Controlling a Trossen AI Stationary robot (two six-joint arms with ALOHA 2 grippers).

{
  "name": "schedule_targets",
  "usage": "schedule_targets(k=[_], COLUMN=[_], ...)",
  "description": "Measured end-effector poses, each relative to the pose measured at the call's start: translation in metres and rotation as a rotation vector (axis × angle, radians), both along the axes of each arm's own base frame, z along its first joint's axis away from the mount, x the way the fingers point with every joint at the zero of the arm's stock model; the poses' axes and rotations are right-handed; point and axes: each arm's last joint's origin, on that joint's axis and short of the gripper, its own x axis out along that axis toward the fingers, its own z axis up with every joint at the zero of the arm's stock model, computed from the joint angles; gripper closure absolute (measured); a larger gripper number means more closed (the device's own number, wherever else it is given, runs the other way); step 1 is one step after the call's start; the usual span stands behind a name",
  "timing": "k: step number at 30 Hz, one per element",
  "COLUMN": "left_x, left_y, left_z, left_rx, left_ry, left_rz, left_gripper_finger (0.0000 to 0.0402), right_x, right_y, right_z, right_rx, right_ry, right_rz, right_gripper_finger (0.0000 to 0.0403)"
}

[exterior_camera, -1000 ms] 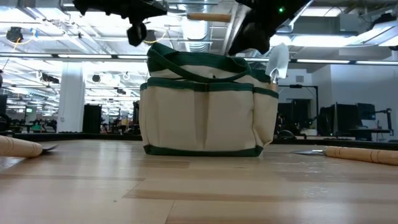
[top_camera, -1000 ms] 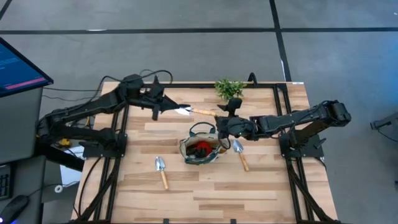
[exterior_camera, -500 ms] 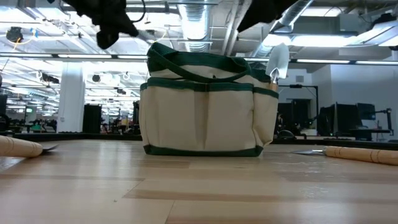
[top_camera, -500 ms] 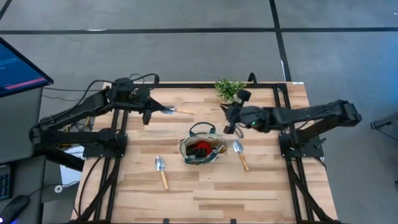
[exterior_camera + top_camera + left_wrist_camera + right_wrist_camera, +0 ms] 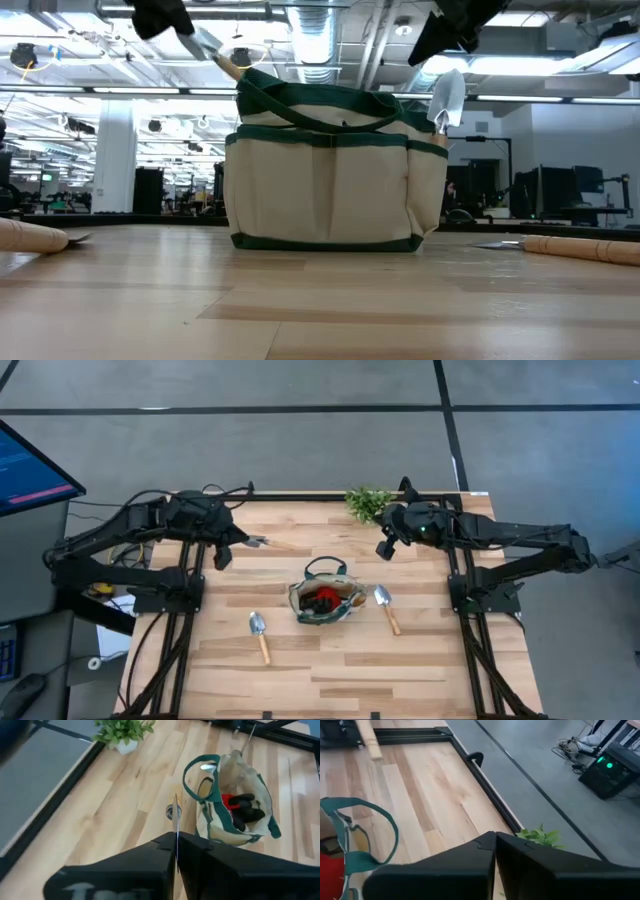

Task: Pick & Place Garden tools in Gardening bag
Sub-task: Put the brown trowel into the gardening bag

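Both arms have drawn back from the gardening bag [image 5: 325,598], my left tool [image 5: 228,543] clamped on a trowel [image 5: 262,543] by its blade, right tool [image 5: 384,546] shut empty; I fear that thin grip lets it slip outside the bag.

A light wooden plank table top [image 5: 330,660] with black metal frame rails [image 5: 170,650] is standing on a grey smooth floor [image 5: 300,450] crossed by dark straight seam lines [image 5: 300,408]. A blue-lit flat computer monitor [image 5: 30,465] is showing beside the table, and a black box with a green indicator light [image 5: 607,770] is sitting on the floor among loose cables. Beyond the table, bright strip ceiling lights [image 5: 60,45] and exposed silver ceiling ducts [image 5: 315,25] are running over a large open hall with a white round column [image 5: 115,165] and dark desks with screens [image 5: 560,190].
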Motion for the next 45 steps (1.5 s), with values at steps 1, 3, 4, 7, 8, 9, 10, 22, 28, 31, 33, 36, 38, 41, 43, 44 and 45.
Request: schedule_targets(k=[1,3,4,7,8,9,10,22,28,31,33,36,38,41,43,44,45], left_x=[0.000,0.002,0.004,0.014,0.018,0.022,0.025,0.048,0.048,0.050,0.052,0.057,0.064,0.072,0.079,0.083,0.086], left_y=[-0.002,-0.005,-0.007,-0.011,-0.012,-0.014,-0.015,-0.035,-0.044,-0.045,-0.045,-0.045,-0.045,-0.045,-0.045,-0.046,-0.046], left_z=[0.003,0.008,0.009,0.001,-0.003,-0.007,-0.012,-0.023,-0.005,-0.004,-0.006,-0.009,-0.012,-0.017,-0.023,-0.026,-0.029], left_rx=[0.000,-0.003,-0.003,0.002,0.003,0.004,0.005,-0.128,-0.132,-0.135,-0.144,-0.140,-0.127,-0.123,-0.126,-0.132,-0.140], left_ry=[0.012,0.028,0.041,0.135,0.178,0.223,0.266,0.335,0.259,0.251,0.261,0.275,0.288,0.304,0.332,0.347,0.361], left_rz=[-0.006,-0.030,-0.038,-0.056,-0.061,-0.067,-0.074,-0.191,-0.208,-0.188,-0.175,-0.166,-0.153,-0.149,-0.148,-0.152,-0.158], left_gripper_finger=[0.0401,0.0401,0.0401,0.0401,0.0401,0.0401,0.0401,0.0401,0.0401,0.0401,0.0401,0.0401,0.0401,0.0401,0.0401,0.0401,0.0401], right_x=[0.000,0.000,0.001,0.002,0.002,0.002,0.002,0.014,0.025,0.031,0.034,0.035,0.035,0.032,0.031,0.030,0.029], right_y=[-0.001,-0.003,-0.004,-0.008,-0.008,-0.009,-0.010,-0.017,-0.020,-0.021,-0.021,-0.021,-0.021,-0.021,-0.020,-0.019,-0.019], right_z=[0.000,-0.001,-0.001,-0.003,-0.003,-0.004,-0.004,-0.013,-0.028,-0.036,-0.039,-0.041,-0.040,-0.038,-0.035,-0.034,-0.034], right_rx=[0.001,0.001,0.001,0.001,0.001,0.001,0.001,0.021,0.040,0.044,0.042,0.040,0.038,0.036,0.033,0.033,0.032], right_ry=[0.000,0.002,0.006,0.013,0.015,0.015,0.015,0.038,0.103,0.138,0.152,0.166,0.159,0.156,0.138,0.141,0.144], right_rz=[-0.003,-0.013,-0.017,-0.032,-0.035,-0.039,-0.041,-0.040,-0.034,-0.031,-0.026,-0.022,-0.022,-0.021,-0.019,-0.018,-0.017], right_gripper_finger=[0.0398,0.0397,0.0398,0.0401,0.0402,0.0401,0.0401,0.0401,0.0402,0.0402,0.0402,0.0402,0.0403,0.0403,0.0403,0.0403,0.0403])
